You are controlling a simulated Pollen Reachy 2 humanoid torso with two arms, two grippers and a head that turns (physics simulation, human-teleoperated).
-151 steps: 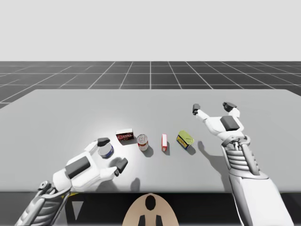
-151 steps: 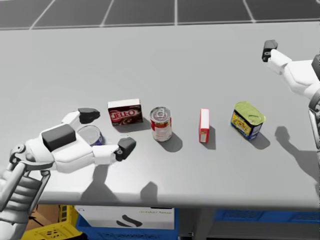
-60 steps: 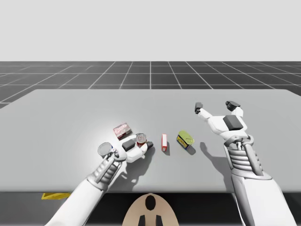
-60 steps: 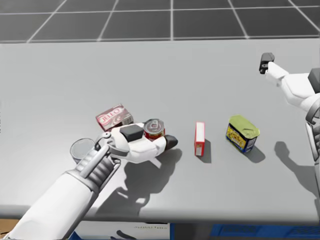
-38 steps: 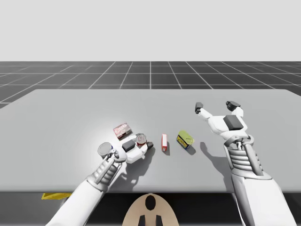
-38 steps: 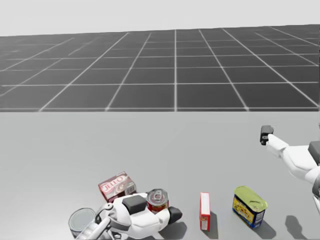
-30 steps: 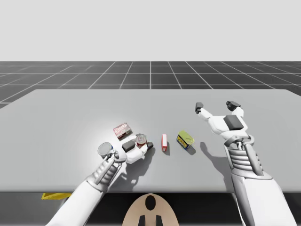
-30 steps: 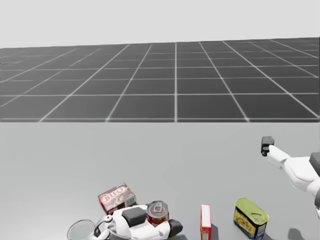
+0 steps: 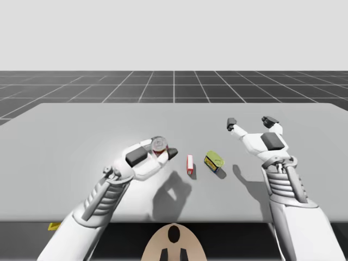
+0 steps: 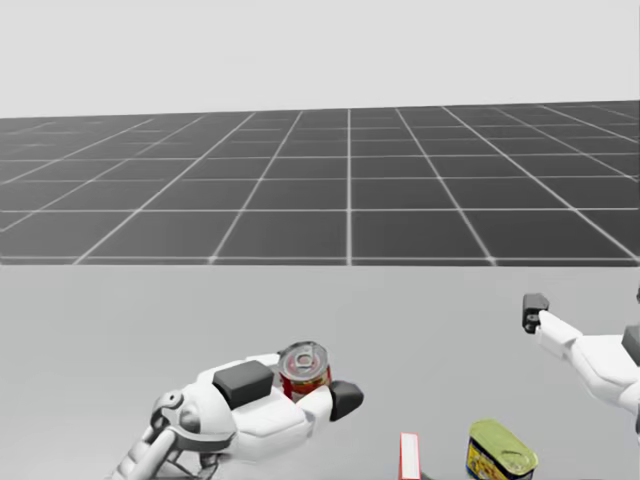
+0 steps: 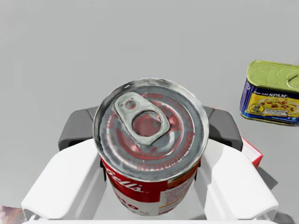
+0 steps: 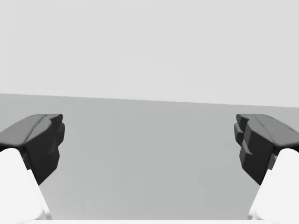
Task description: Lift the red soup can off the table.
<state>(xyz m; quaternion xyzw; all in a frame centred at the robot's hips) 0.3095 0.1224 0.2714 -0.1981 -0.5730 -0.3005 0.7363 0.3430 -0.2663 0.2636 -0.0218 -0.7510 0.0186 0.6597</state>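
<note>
Your left gripper [image 11: 150, 135] is pinching the red soup can [image 11: 150, 149], one dark finger on each side of it. The can is upright, with its pull-tab lid facing the wrist camera. In the high view it hangs clear of the surface [image 9: 81, 130], and its shadow sits on the grey top, apart from it.

Down on the surface toward your right arm there's a slim red-and-white box [image 9: 190, 163] standing upright. Just past that is a blue-and-yellow tin [image 9: 214, 161] with a greenish lid.

Your right gripper [image 9: 249, 123] hovers well apart from all that, with its fingers spread wide over bare surface.
</note>
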